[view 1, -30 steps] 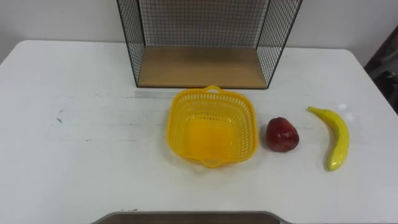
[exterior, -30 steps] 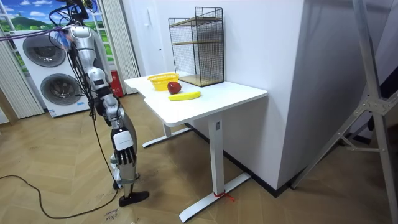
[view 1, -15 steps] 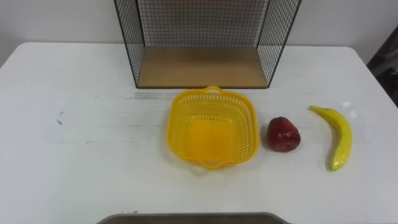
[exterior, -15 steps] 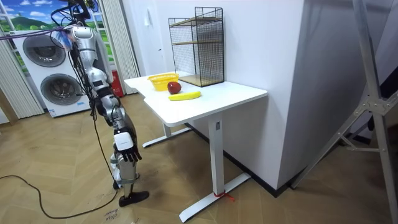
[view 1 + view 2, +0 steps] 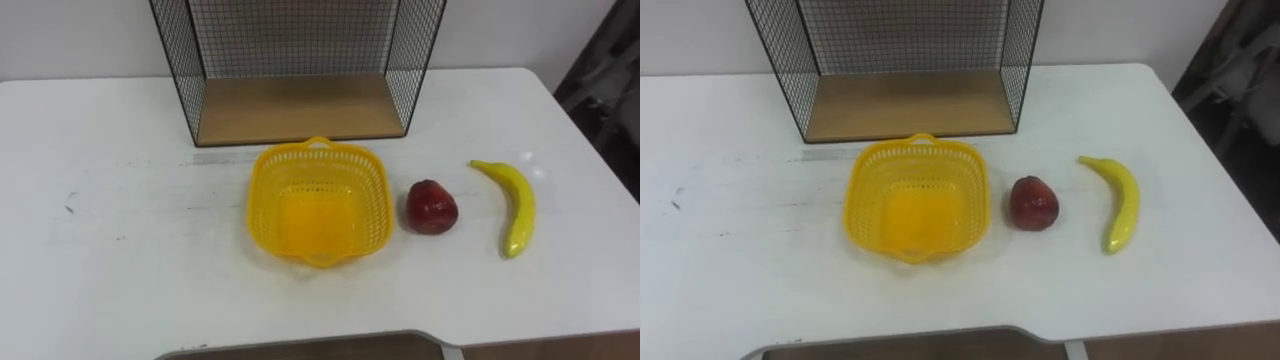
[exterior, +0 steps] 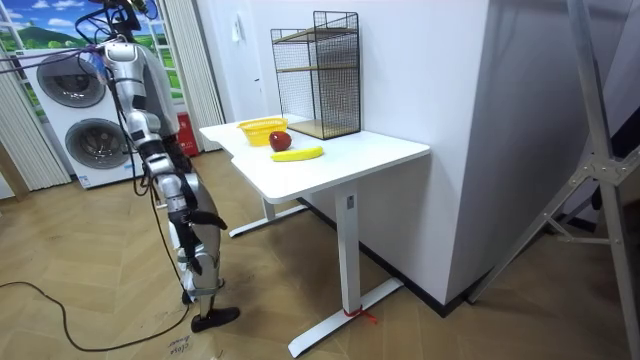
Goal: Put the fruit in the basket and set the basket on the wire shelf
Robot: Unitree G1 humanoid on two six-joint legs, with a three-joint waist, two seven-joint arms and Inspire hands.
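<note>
The yellow basket [image 5: 318, 205] stands upright and empty on the white table [image 5: 120, 260]. It is just in front of the wire shelf [image 5: 295, 60], with its far handle close to the shelf's wooden base. The 2 fruits lie on the table to the basket's right. The red apple [image 5: 431, 207] is just beside the rim without touching it. The banana [image 5: 510, 205] lies a little further right, apart from the apple, with its stem end pointing away from the robot.

In the room view the robot stands on the wooden floor at the table's end on the room view's left, with 2 washing machines [image 6: 85, 140] behind it. Its right hand [image 6: 198, 258] hangs low beside its leg, well apart from the table. It is open.
</note>
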